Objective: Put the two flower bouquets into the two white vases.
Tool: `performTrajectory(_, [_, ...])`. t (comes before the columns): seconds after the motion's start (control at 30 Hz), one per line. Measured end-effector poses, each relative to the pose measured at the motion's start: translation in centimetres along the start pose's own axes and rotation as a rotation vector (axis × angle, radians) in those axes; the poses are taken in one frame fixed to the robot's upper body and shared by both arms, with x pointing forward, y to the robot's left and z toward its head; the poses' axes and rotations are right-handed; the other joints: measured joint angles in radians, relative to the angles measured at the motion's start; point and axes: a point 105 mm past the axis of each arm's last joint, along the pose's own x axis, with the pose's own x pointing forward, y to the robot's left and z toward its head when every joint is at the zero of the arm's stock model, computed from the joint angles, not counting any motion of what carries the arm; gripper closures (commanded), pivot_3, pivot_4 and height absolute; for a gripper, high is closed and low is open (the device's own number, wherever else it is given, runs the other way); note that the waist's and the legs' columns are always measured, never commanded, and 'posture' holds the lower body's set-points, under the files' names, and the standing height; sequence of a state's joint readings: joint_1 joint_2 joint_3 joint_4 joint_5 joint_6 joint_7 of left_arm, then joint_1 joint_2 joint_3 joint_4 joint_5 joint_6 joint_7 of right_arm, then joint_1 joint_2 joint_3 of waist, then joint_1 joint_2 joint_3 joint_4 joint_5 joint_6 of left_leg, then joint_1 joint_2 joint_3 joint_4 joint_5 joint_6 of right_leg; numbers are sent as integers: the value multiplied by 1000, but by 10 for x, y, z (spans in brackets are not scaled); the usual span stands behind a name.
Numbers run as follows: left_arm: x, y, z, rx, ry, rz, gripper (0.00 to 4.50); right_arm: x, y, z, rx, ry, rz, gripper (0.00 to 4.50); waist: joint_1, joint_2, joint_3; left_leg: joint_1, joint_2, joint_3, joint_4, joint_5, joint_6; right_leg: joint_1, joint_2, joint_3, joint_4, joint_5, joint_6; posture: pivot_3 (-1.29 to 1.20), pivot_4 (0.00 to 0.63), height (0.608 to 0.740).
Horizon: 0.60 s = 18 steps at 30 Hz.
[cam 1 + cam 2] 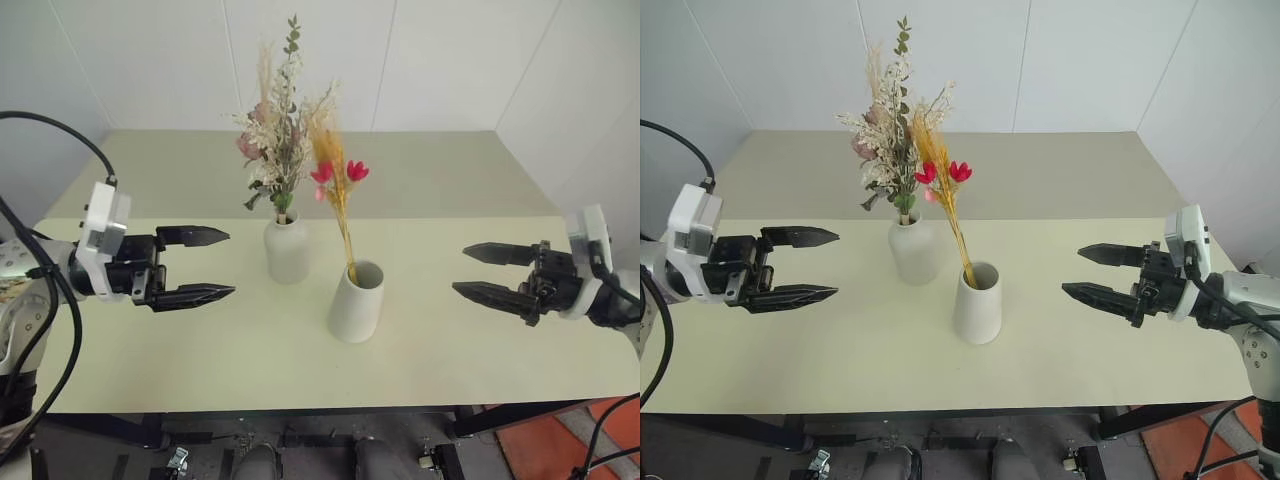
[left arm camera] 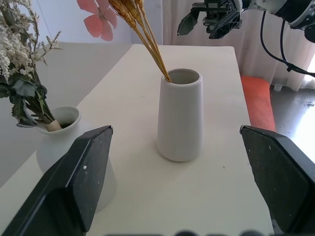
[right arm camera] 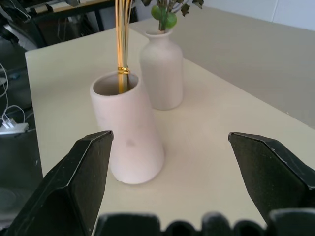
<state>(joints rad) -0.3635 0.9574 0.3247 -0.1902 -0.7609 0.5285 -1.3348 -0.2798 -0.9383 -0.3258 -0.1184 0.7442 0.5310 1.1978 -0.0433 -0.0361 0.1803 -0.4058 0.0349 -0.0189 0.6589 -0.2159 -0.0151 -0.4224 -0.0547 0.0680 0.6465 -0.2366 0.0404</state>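
Hovering over the left edge of the pale table, the left gripper holds its two black fingers spread apart and empty, aimed toward the middle. Next along, toward the centre of the surface, the bottle-shaped vase carries the bushy bouquet of pale pink blooms, cream sprigs and green leaves, its stems down the narrow neck. Just beside it and nearer the front edge stands the cone-shaped vase, with the slim bouquet of yellow-orange plumes and pink-red flowers leaning against one side of the wide mouth. At the right edge the right gripper also stands wide and empty, well apart from both vases.

With both bouquets seated, the job looks done, and the risks lie in what follows. The slim stems have plenty of room in the wide mouth and lean noticeably, so a knock to the table could tip them further or out. The bushy bouquet is tall and top-heavy over a narrow neck; a brush from the left fingers on the way past could rock that vase. The two vases stand close, so one toppling would likely take the other. Whether the slim stems reach the bottom of the cone is hard to say from these angles.
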Motion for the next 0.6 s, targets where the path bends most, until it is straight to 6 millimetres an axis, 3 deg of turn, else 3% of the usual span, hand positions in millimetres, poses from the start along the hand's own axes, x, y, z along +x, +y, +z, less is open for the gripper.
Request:
performTrajectory(0.23, [-9,-6,-3,-21,18,43,0,-3,-6,3,-27,29,-9,25,1,0,0,0,0,0,0,0,0,0,0,0,0,0,0,0,150,740])
performTrajectory(0.6, [-8,-14,-4,-41,13,53,0,-6,-6,3,-42,65,-7,25,3,0,0,0,0,0,0,0,0,0,0,0,0,0,0,0,150,740])
